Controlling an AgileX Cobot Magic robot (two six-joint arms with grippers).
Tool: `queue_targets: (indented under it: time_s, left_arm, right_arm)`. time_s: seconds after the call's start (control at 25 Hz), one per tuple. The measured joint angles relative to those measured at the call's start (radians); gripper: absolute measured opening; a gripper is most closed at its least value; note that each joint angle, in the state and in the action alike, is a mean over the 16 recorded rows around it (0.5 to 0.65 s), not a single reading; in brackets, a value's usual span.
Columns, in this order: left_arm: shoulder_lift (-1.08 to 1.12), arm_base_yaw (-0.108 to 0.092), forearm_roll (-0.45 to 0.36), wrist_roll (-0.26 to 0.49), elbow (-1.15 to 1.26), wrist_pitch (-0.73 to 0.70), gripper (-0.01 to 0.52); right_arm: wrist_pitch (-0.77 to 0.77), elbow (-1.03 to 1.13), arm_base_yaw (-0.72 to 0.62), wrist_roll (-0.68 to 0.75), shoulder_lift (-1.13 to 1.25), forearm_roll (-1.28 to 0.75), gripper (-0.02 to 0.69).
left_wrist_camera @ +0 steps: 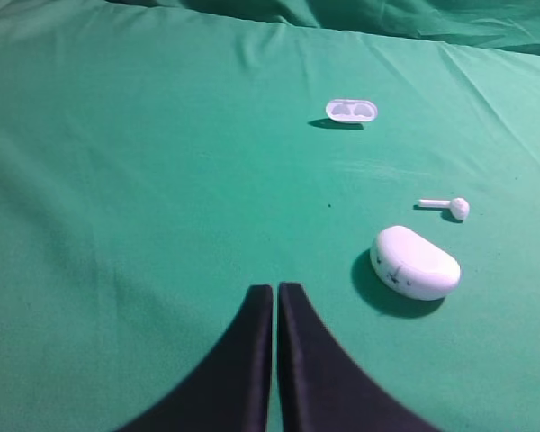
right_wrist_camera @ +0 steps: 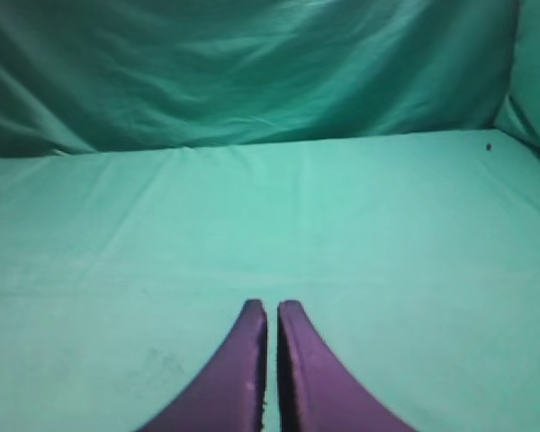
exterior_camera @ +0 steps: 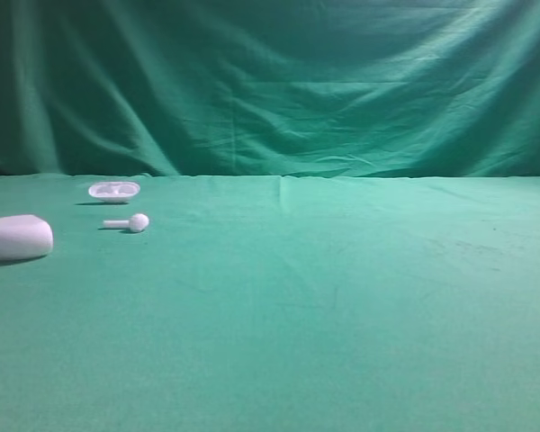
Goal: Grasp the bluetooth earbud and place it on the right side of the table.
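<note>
We've got the bluetooth earbud lying on the table's left side, between the white case tray behind it and a rounded white lid. Our left gripper and right gripper are both pressed together, holding nothing.

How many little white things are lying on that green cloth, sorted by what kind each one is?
Earbud: 1, long stem with a ball head
Open oval tray: 1
Closed rounded case: 1
Total: 3 white things, all on the left of the table. Neither claw is touching any of them.
</note>
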Motion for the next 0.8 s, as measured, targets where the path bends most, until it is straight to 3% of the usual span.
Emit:
queue_targets:
  time_s: [0.32, 0.8]
  left_arm:
    - [0.0, 0.0, 0.0, 0.0, 0.0, 0.0, 0.0]
    - [0.0, 0.0, 0.0, 0.0, 0.0, 0.0, 0.0]
  right_arm:
    - [-0.105, 0.17, -0.019, 0.0, -0.028, -0.022, 0.0]
    - [-0.103, 0.198, -0.019, 0.001, -0.028, -0.017, 0.0]
